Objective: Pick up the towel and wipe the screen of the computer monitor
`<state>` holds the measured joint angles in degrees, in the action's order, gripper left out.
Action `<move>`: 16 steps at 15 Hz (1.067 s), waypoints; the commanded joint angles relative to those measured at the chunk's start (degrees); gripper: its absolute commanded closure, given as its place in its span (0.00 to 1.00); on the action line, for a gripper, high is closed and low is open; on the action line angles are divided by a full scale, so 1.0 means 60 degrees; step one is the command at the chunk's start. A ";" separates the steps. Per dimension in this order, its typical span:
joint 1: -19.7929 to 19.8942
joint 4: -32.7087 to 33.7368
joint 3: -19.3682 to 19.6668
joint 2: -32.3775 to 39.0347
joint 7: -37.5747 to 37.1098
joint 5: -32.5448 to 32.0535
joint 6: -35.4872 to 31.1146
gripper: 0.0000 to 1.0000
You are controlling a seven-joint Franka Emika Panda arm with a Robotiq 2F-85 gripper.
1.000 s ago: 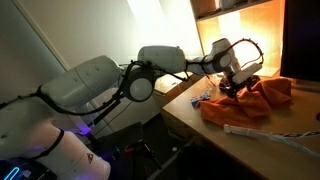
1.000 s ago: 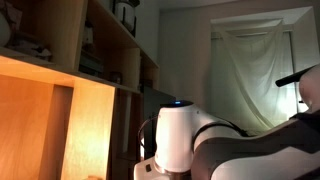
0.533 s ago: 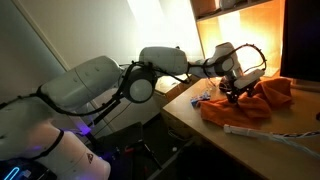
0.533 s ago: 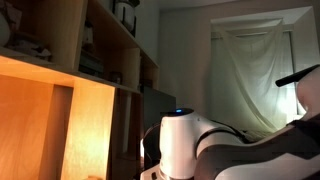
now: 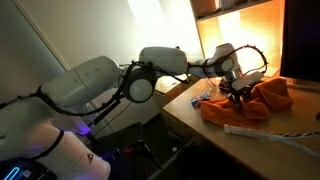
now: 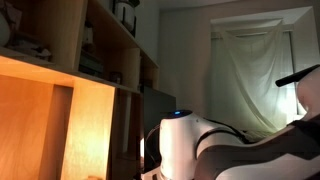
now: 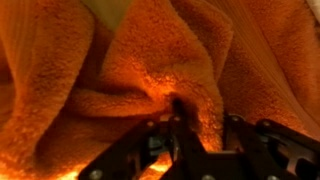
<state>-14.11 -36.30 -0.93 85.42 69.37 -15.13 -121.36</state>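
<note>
The orange towel [image 5: 264, 98] lies crumpled on the wooden desk [image 5: 190, 128] in an exterior view. My gripper [image 5: 238, 92] is pressed down into its middle. In the wrist view the towel [image 7: 150, 60] fills the picture, and my gripper [image 7: 205, 130] has a raised fold pinched between its dark fingers [image 7: 178, 112]. A dark panel [image 5: 303, 40] at the far right edge may be the computer monitor; its screen does not show clearly. The gripper is out of sight in the exterior view that shows only part of the white arm [image 6: 180, 150].
A white cable [image 5: 265, 137] runs along the desk in front of the towel. A small blue object [image 5: 205, 97] lies at the towel's left. Lit wooden shelving [image 6: 60, 90] and a pale curtain [image 6: 255, 70] stand around the robot's arm.
The gripper has sunk a little into the towel, and its fingers have drawn in from wide open onto a fold. The arm has moved down slightly.
</note>
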 commanded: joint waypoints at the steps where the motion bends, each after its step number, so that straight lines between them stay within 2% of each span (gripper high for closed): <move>1: -0.0131 -0.0218 0.0069 -0.0309 -0.0674 0.0021 0.0084 0.97; 3: -0.0163 -0.0526 0.0050 -0.0530 -0.1032 -0.0022 -0.0491 1.00; 4: -0.0181 -0.0708 0.0079 -0.0653 -0.1276 -0.0059 -0.0871 0.97; 8: -0.0156 -0.1592 0.0113 -0.1204 -0.2047 -0.0143 -0.2472 0.97; 13: -0.0307 -0.3450 0.0568 -0.2013 -0.3279 -0.0396 -0.5319 0.97; 16: -0.0468 -0.4615 0.0875 -0.2488 -0.3894 -0.0590 -0.6360 0.97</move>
<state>-15.58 -52.66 2.12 77.10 50.31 -17.07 -154.54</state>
